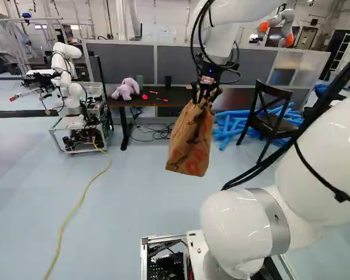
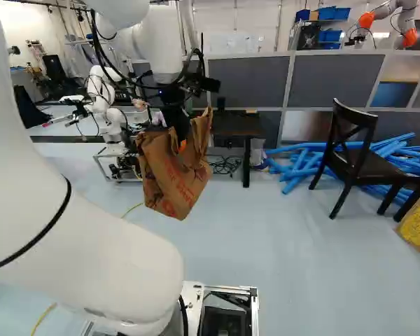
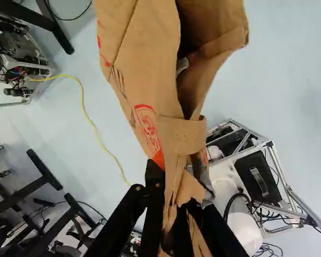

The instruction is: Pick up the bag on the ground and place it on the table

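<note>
Hanging in the air on the near side of the table (image 1: 178,99), the bag (image 1: 189,140) is brown paper, creased and crumpled along its sides, with red print on its faces and a ragged, bunched top. In the wrist view a flat paper strip (image 3: 182,135) crosses it just ahead of the fingers (image 3: 155,195), and a deep, dark fold opens beyond that strip. The bag's long axis runs mostly up and down, with a tilt: in the left base view the gathered top points up toward the gripper (image 1: 205,93) and the bottom swings down and to the left, below the level of the tabletop. The right base view shows it left of the table, leaning the same way. The gripper is nearly closed, its two fingers pinching the bunched paper at the top of the bag from both sides. In the left base view a purple stuffed toy (image 1: 126,89) sits at the table's left end, a dark chair (image 1: 271,121) stands to the table's right, and another robot (image 1: 70,76) stands to its left.
</note>
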Available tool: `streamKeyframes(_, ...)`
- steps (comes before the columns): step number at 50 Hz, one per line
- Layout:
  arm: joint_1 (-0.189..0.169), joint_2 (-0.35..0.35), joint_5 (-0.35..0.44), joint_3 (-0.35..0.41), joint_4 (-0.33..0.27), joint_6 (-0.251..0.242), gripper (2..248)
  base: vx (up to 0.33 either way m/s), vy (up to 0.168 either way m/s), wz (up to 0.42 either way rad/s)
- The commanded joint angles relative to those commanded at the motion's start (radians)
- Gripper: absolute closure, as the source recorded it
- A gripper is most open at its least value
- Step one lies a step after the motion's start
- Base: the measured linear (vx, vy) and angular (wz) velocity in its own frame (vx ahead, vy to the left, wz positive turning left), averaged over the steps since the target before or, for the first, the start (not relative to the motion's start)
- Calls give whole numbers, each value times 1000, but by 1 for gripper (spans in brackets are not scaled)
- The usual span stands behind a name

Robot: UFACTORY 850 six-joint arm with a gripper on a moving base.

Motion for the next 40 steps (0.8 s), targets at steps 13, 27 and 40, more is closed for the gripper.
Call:
streamKeyframes(13, 0, 0, 0, 0, 0, 0, 229, 126, -73, 0)
streamKeyframes(27, 0, 0, 0, 0, 0, 0, 229, 134, -78, -2)
streamKeyframes(40, 0, 0, 0, 0, 0, 0, 229, 135, -78, 2)
